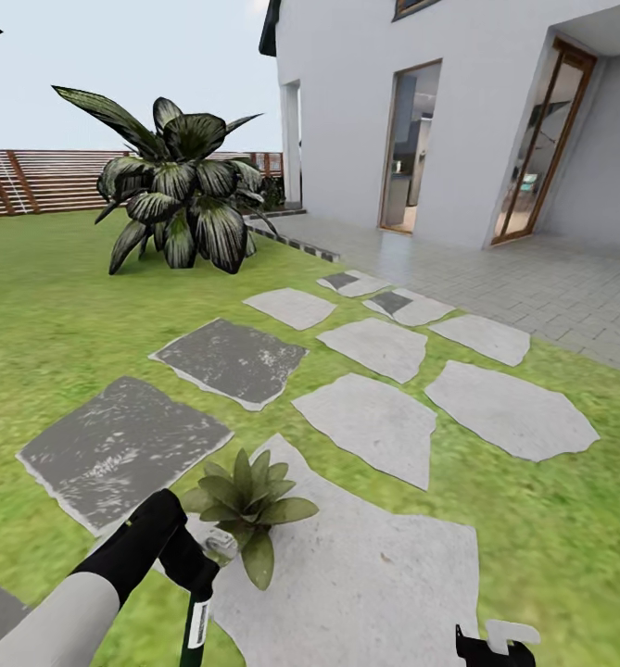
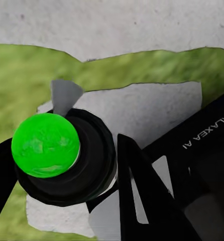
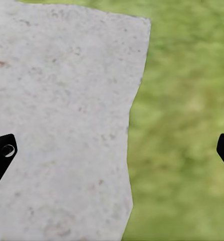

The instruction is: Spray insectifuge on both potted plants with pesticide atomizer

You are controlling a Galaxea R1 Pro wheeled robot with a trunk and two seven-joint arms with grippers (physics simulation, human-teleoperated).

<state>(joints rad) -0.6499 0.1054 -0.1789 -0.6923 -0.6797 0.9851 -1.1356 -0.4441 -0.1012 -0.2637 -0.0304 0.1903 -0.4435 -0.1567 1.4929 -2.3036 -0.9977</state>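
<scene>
Pesticide atomizer (image 1: 196, 625), its dark green body banded white, hung upright in the left gripper (image 1: 198, 567), whose fingers were clamped around its neck just beside a small potted plant (image 1: 246, 505) on a pale stepping stone (image 1: 374, 574). The right gripper (image 3: 112, 150) hovered over that stone's edge and the lawn (image 3: 187, 125), fingers spread wide and holding nothing.

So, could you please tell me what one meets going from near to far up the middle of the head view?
Pesticide atomizer in the left gripper → small potted plant → grey stepping stones → large dark-leaved plant → brown slatted fence.
</scene>
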